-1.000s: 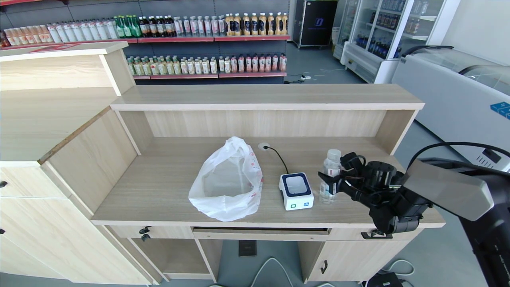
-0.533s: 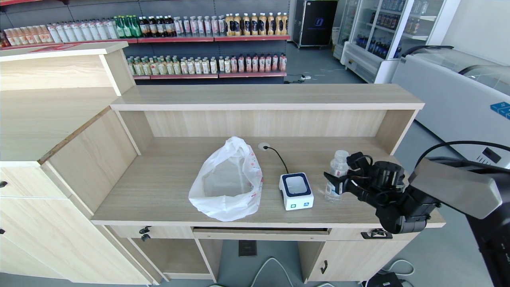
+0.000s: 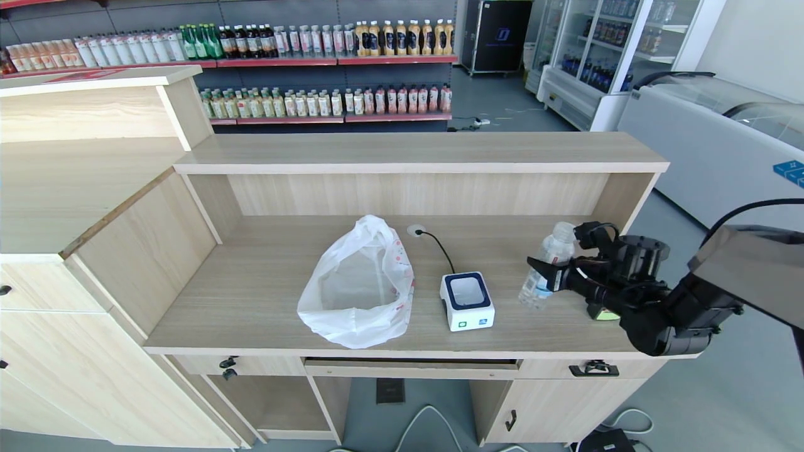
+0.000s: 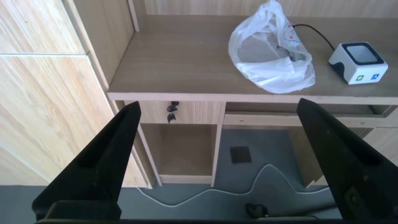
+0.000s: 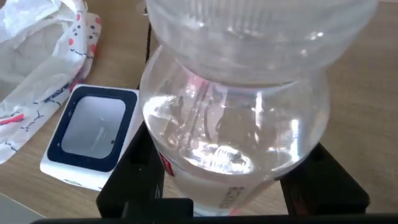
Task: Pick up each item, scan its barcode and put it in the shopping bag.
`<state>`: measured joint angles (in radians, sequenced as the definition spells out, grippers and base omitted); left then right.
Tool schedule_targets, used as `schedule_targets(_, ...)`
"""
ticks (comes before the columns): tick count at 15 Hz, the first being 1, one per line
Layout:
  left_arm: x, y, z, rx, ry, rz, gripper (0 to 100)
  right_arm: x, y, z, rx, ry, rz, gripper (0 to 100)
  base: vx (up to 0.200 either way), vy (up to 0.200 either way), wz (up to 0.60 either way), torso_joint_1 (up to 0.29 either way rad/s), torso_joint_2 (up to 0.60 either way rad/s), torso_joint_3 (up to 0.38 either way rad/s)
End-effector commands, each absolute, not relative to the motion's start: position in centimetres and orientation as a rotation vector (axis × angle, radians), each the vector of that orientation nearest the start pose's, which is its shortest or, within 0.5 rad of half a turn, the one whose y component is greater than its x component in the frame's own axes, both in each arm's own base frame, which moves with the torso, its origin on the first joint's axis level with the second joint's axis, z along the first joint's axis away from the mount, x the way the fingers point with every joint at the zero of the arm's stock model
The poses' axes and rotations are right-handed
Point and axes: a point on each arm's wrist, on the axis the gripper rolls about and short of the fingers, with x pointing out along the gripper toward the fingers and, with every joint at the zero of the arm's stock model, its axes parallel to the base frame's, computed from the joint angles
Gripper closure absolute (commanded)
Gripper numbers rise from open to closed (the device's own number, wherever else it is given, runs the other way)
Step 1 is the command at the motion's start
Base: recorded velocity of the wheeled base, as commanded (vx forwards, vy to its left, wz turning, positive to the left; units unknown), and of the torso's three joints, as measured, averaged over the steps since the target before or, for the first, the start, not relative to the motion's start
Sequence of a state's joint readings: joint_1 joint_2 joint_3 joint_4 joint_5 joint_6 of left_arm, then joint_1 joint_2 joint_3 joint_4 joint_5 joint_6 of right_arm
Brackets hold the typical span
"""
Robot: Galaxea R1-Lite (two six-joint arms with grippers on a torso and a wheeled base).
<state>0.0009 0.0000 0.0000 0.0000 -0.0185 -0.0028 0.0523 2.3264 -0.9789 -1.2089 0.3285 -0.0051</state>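
A clear water bottle (image 3: 548, 267) with a pale cap hangs tilted above the right end of the wooden counter (image 3: 264, 295), its cap leaning away to the back right. My right gripper (image 3: 554, 277) is shut on its middle. The right wrist view shows the bottle (image 5: 236, 124) up close between my black fingers (image 5: 134, 183). A white and blue barcode scanner (image 3: 467, 300) sits just left of the bottle, face up. The white plastic shopping bag (image 3: 358, 285) lies open at the counter's middle. My left gripper (image 4: 217, 106) is open, high and out in front of the counter's left end.
A black cable (image 3: 434, 243) runs from the scanner back to a hole in the counter. A raised shelf and side walls enclose the counter at the back and sides. From the left wrist, the bag (image 4: 270, 46) and scanner (image 4: 357, 62) appear on the counter.
My right gripper has lifted the bottle off the counter and carried it right and back, away from the scanner. The bottle now tilts instead of standing upright.
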Motion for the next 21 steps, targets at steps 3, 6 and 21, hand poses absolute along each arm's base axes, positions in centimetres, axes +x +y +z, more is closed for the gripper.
schedule_targets(3, -2.3, 0.0, 7.5, -0.003, 0.000, -0.017, 0, 37.6, -1.0, 16.4, 0.260, 0.118, 0.311, 100, 0.000, 0.000, 0.00, 0.000, 0.00, 0.000)
schedule_targets(6, -2.3, 0.0, 7.6, -0.003, 0.002, -0.017, 0, 35.2, -1.4, 20.0, 0.364, 0.140, 0.356, 100, 0.000, 0.000, 0.00, 0.000, 0.00, 0.000)
schedule_targets(21, -2.3, 0.0, 7.6, -0.003, 0.002, -0.017, 0, 16.4, 5.9, 29.6, 0.508, 0.166, 0.965, 100, 0.000, 0.000, 0.00, 0.000, 0.00, 0.000)
